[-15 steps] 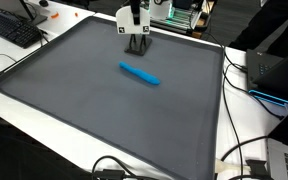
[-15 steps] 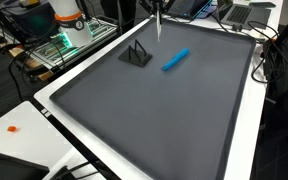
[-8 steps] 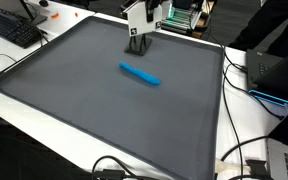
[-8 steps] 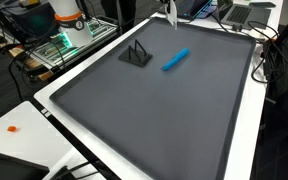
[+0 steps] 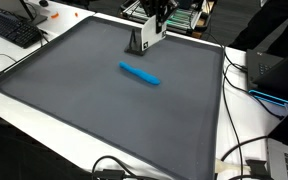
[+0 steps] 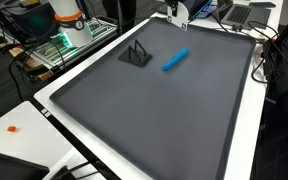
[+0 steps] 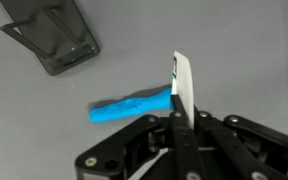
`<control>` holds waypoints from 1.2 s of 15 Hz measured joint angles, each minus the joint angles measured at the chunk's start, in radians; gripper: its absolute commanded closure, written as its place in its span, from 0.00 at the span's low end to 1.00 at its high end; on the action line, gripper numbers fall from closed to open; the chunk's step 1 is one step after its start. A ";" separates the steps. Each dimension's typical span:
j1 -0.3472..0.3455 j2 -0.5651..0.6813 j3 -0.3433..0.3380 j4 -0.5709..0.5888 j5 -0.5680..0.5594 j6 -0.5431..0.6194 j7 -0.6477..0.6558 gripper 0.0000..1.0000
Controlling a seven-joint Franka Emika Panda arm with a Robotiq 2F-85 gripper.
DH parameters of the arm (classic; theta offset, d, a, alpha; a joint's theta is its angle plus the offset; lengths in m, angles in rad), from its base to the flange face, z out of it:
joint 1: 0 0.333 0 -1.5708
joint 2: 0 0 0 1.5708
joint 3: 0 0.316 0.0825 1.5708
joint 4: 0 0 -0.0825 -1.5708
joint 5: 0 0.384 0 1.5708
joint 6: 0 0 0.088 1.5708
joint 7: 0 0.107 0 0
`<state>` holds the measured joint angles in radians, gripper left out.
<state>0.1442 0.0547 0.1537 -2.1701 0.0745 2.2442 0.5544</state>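
Observation:
My gripper [image 7: 180, 118] is shut on a thin white flat piece [image 7: 183, 82] that stands up between the jaws. In both exterior views the gripper [image 5: 154, 18] [image 6: 173, 10] hangs in the air over the far edge of the grey mat and holds the white piece [image 5: 146, 34] tilted. A small black stand [image 6: 136, 55] sits on the mat nearby and also shows in the wrist view [image 7: 49, 36]. A blue elongated object [image 5: 139, 74] [image 6: 176, 60] lies flat on the mat; in the wrist view the blue object [image 7: 130, 105] lies just beyond the fingertips.
The large grey mat [image 5: 94, 110] covers a white table [image 6: 24, 120]. A keyboard [image 5: 12, 30] lies at one corner. Cables [image 5: 246, 150] and a laptop [image 5: 284, 165] crowd one side. Electronics and an orange-white object [image 6: 69, 18] stand beyond the mat.
The gripper has gone away from the black stand with the white piece in it, moved toward the mat's far edge and tilted. The blue object has not moved.

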 measured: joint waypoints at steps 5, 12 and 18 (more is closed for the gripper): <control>0.017 0.053 0.001 0.041 -0.023 -0.006 -0.036 0.96; 0.018 0.052 0.000 0.044 -0.022 -0.006 -0.037 0.99; 0.035 0.113 0.004 0.060 -0.022 -0.006 -0.147 0.99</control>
<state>0.1792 0.1672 0.1581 -2.1097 0.0525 2.2386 0.4077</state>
